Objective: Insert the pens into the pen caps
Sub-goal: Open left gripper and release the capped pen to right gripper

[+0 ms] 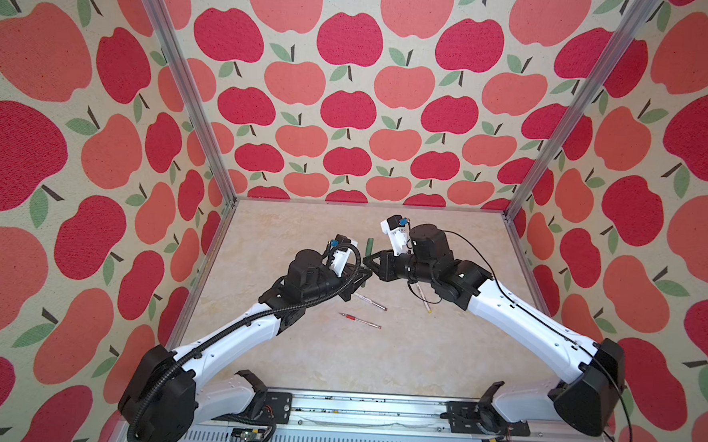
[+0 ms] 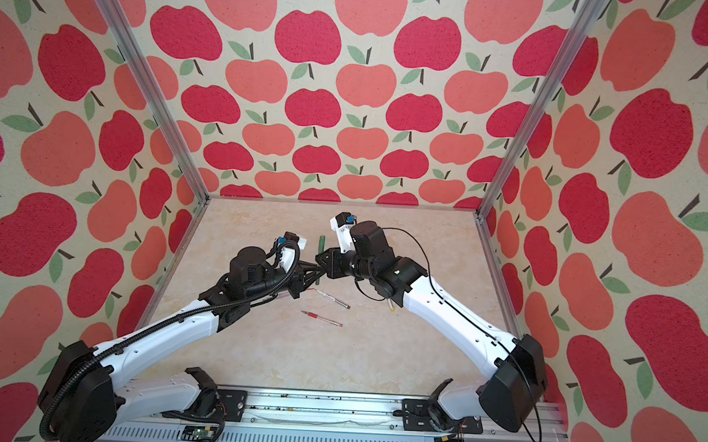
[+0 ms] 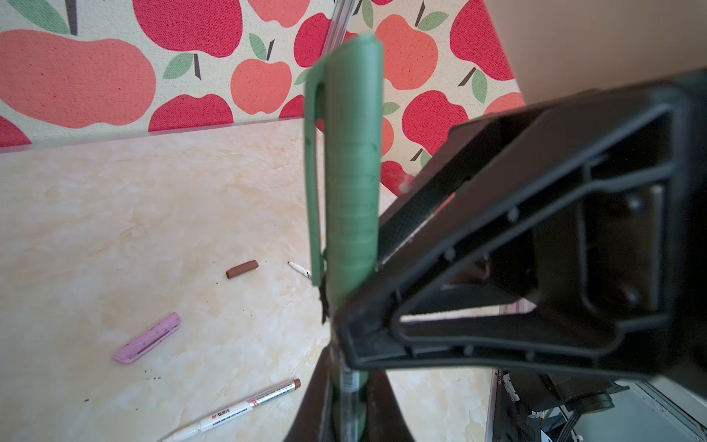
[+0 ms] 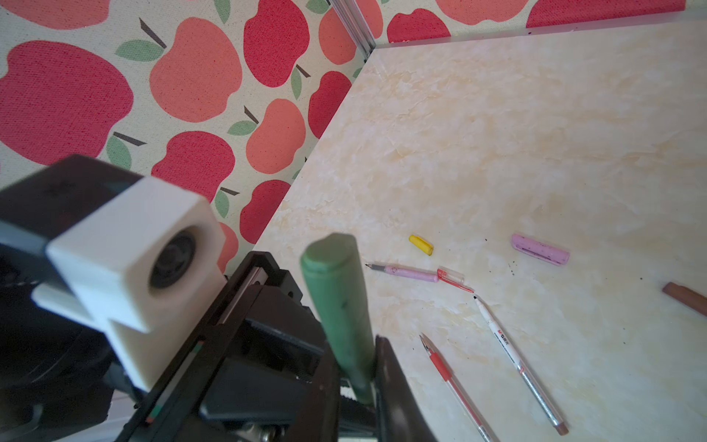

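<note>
You were working in a robot test cell, not a home: aluminium posts point(image 1: 185, 84) framed walls of apple-print fabric point(image 1: 350, 105) around a marble-look tabletop point(image 1: 316, 353), and a metal mounting rail point(image 1: 354, 413) with exposed circuit boards point(image 1: 245, 434) ran along the front.

We see the dark green cap point(image 3: 352, 172) upright and held aloft, in line atop the dark green pen point(image 3: 349, 398); we can't tell how far it is seated. Lying flat and uncapped:
- red pen point(image 4: 455, 386)
- white-and-brown pen point(image 4: 516, 363), beside the red pen
- pink pen point(image 4: 405, 271), with the red cap point(image 4: 453, 279) touching its back end
- white-and-yellow pen point(image 1: 424, 301), partly hidden

Loose caps: yellow cap point(image 4: 421, 245) near the pink pen, lilac cap point(image 4: 540, 249), and brown cap point(image 3: 241, 269).
</note>
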Robot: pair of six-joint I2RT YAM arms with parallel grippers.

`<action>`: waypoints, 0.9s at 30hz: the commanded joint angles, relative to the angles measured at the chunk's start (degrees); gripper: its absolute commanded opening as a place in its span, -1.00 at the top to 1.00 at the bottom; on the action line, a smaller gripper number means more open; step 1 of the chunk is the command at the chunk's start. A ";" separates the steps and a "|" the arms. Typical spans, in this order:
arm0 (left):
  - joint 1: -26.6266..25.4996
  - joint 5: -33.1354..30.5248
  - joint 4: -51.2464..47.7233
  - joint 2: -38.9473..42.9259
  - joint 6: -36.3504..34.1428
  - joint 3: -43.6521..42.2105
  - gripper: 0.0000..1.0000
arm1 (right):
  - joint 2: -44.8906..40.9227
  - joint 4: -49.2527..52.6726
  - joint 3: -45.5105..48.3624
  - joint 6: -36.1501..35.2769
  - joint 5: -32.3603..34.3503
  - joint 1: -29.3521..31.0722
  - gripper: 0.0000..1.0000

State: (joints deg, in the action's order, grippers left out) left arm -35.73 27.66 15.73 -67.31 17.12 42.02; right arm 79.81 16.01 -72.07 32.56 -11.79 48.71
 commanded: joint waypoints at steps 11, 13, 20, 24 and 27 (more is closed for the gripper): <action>-0.76 0.65 1.53 -0.02 0.54 -0.01 0.93 | -2.79 0.49 0.54 -1.88 4.31 -0.10 0.70; -0.88 0.74 1.43 0.18 0.54 -0.23 0.76 | -2.98 0.72 0.56 -2.01 4.81 -0.18 0.70; -0.93 0.47 -0.37 1.82 0.44 -1.12 0.31 | -4.26 1.91 0.53 -2.56 6.49 -0.79 0.71; -1.06 -0.12 -1.62 3.93 0.43 -2.02 0.11 | -4.53 3.13 -0.11 -3.18 6.83 -1.48 0.71; -1.09 -1.09 -2.94 6.36 0.36 -2.55 0.01 | -4.36 4.81 -0.87 -3.68 6.94 -2.53 0.71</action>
State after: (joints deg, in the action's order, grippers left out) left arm -36.53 27.40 14.50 -63.75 17.37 40.23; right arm 76.42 17.96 -71.68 30.57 -6.02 47.18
